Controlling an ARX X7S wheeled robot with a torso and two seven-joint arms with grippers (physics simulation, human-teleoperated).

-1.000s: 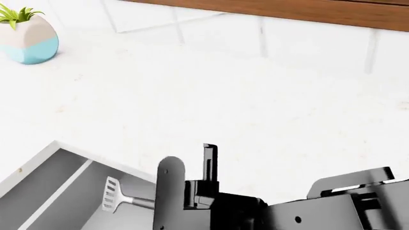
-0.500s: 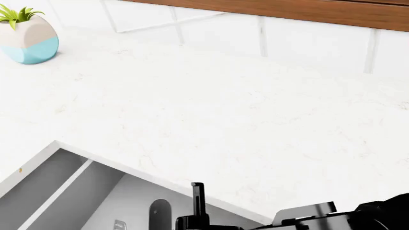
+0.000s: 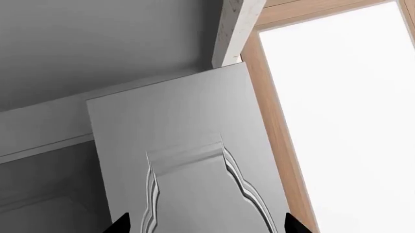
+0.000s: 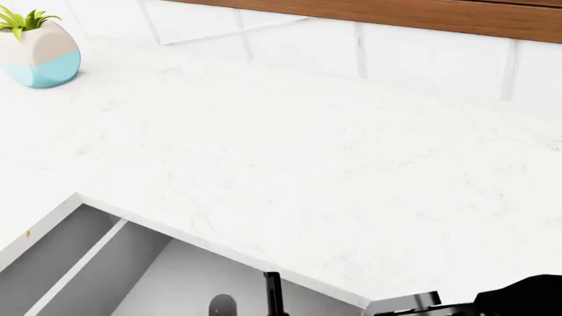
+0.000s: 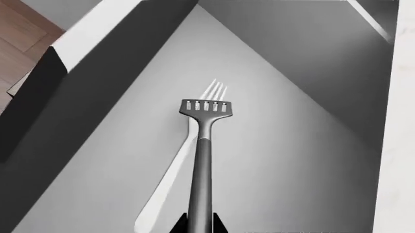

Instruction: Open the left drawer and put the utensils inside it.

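The left drawer (image 4: 167,276) stands pulled out below the counter edge, grey inside with a pale divider (image 4: 83,266). In the right wrist view its floor (image 5: 292,160) fills the picture. My right gripper (image 5: 199,227) is shut on the dark handle of the slotted spatula (image 5: 205,109), which hangs over the drawer floor. The white fork (image 5: 172,170) lies flat on that floor, partly under the spatula. In the head view only the right gripper's (image 4: 247,304) finger ends show inside the drawer. My left gripper (image 3: 206,225) is open and empty, facing a cabinet door.
A white marble counter (image 4: 307,151) runs behind the drawer, with a small potted plant (image 4: 39,52) at its far left and a tiled wall behind. The left wrist view shows a grey arched-moulding cabinet door (image 3: 194,145), a counter edge (image 3: 236,29) and a wooden strip (image 3: 272,121).
My right gripper has sunk lower into the drawer with the spatula, sliding towards the head view's bottom edge. The spatula head no longer shows there.
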